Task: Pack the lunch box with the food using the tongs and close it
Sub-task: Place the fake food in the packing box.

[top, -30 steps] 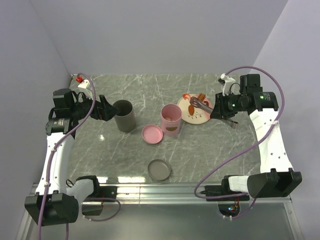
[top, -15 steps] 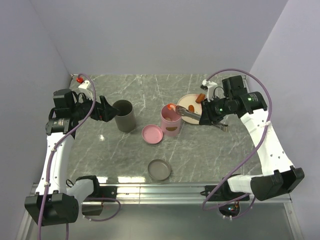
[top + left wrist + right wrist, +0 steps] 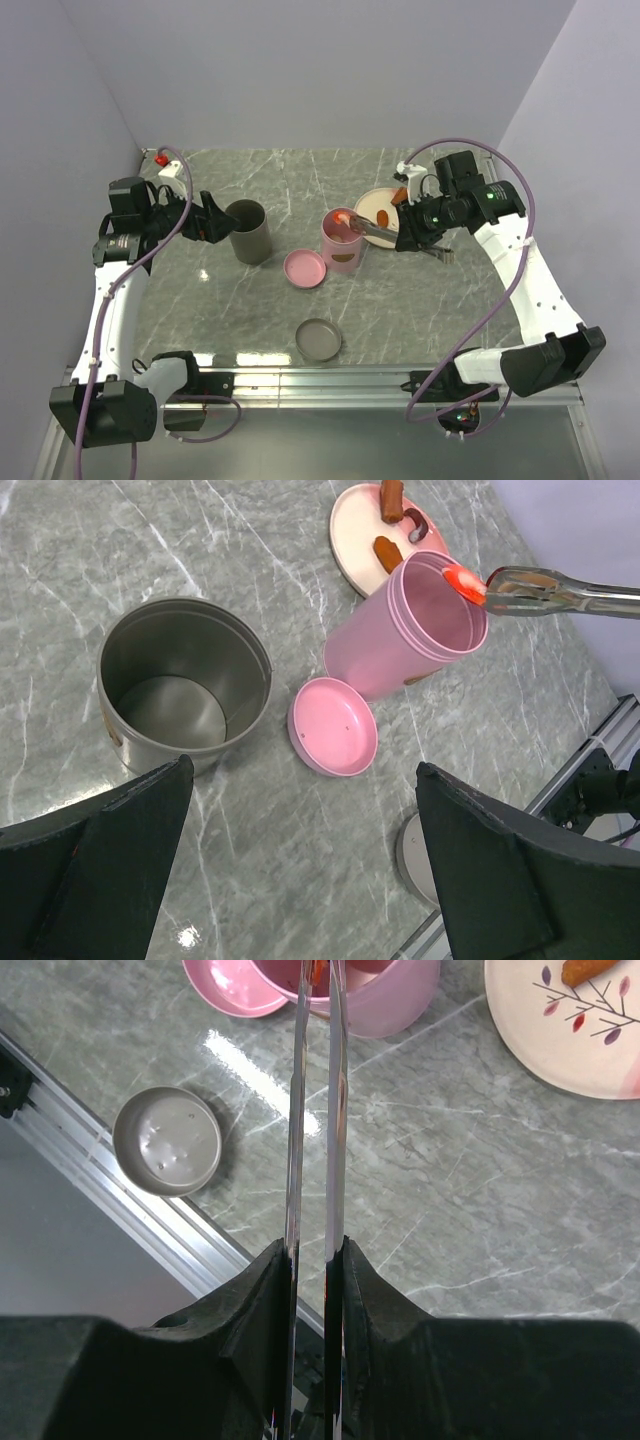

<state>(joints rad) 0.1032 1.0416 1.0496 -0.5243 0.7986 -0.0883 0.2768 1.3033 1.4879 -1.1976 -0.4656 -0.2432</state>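
In the last second the right arm's fingers (image 3: 268, 1285), clamped on the tongs (image 3: 560, 588), have swung from the plate (image 3: 374, 203) to the pink lunch box (image 3: 400, 645). An orange-red piece (image 3: 465, 583) of food pinched in the tong tips now hangs over its open mouth, likely ready to drop. The left arm's fingers (image 3: 110, 860) stand wide apart, empty, near the grey canister (image 3: 185, 685); with the lid (image 3: 332, 726) lying on the tabletop (image 3: 420, 300), closing is some way off.
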